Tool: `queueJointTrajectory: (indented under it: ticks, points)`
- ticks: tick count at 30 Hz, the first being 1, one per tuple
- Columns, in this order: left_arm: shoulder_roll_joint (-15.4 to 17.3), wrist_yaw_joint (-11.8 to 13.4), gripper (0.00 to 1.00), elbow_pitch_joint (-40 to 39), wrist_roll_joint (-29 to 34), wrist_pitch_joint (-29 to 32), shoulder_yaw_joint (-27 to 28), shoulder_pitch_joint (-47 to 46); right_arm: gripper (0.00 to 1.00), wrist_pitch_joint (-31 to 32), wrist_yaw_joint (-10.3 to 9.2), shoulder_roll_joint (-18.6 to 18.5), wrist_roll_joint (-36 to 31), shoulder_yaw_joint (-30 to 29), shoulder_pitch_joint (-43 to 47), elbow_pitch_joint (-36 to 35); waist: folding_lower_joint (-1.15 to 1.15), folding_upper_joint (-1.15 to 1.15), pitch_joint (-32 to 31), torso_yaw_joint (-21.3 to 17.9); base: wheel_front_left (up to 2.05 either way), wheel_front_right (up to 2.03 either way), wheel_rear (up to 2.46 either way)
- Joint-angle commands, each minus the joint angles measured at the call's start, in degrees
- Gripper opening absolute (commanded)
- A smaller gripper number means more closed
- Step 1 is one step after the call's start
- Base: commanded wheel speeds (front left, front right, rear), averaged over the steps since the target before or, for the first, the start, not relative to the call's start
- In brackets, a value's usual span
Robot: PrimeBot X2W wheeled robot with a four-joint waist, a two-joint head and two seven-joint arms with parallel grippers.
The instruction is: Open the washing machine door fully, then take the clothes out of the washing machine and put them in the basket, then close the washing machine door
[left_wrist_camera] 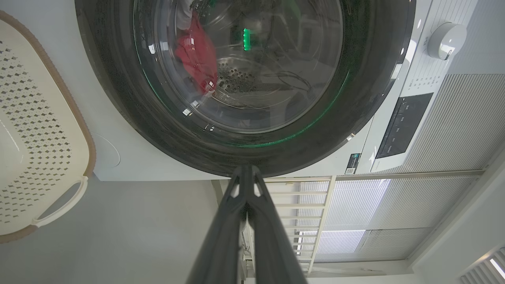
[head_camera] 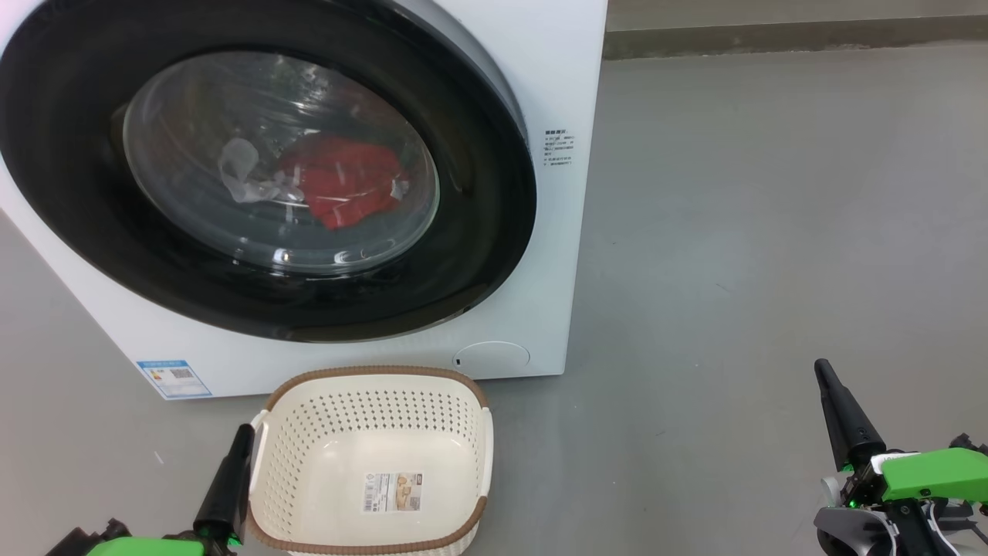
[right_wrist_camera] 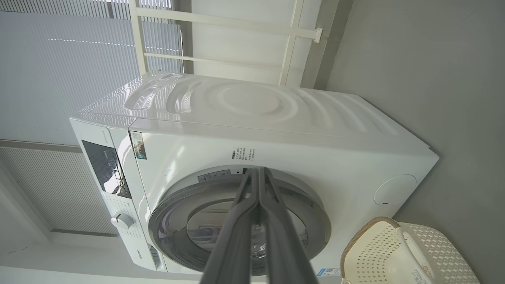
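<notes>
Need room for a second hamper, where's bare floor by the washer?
Widest: grey floor right of the washing machine and basket, up to the right claw. Smaller: floor left of the basket. Tight: between basket and machine, and at the left claw beside the basket.

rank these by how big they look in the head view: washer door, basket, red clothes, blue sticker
1. washing machine door, cut off by the frame's edge
2. basket, nearer the camera
3. red clothes, seen through the glass
4. blue sticker

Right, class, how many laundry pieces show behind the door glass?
2: a red garment behind the right half of the door glass, a small white cloth left of it. More may lie hidden.
</notes>
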Motion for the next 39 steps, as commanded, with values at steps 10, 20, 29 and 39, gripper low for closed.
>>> queueJointTrajectory:
  ticks: [10,20,29,39]
  points:
    - [0.47,-0.41,0.0,-1.16,0.71,0.24,2.08,-2.33,0.0,0.39,0.03,-0.53,-0.55,1.13,-2.46,-1.6,0.0,0.0,0.0,0.0,0.0,0.0,0.0]
    - [0.47,-0.41,0.0,-1.16,0.71,0.24,2.08,-2.33,0.0,0.39,0.03,-0.52,-0.55,1.12,-2.46,-1.6,0.0,0.0,0.0,0.0,0.0,0.0,0.0]
    - [0.47,-0.41,0.0,-1.16,0.71,0.24,2.09,-2.33,0.0,0.39,0.03,-0.52,-0.55,1.12,-2.46,-1.6,0.0,0.0,0.0,0.0,0.0,0.0,0.0]
    - [0.47,-0.41,0.0,-1.16,0.7,0.23,2.08,-2.33,0.0,0.39,0.03,-0.52,-0.55,1.12,-2.46,-1.6,0.0,0.0,0.0,0.0,0.0,0.0,0.0]
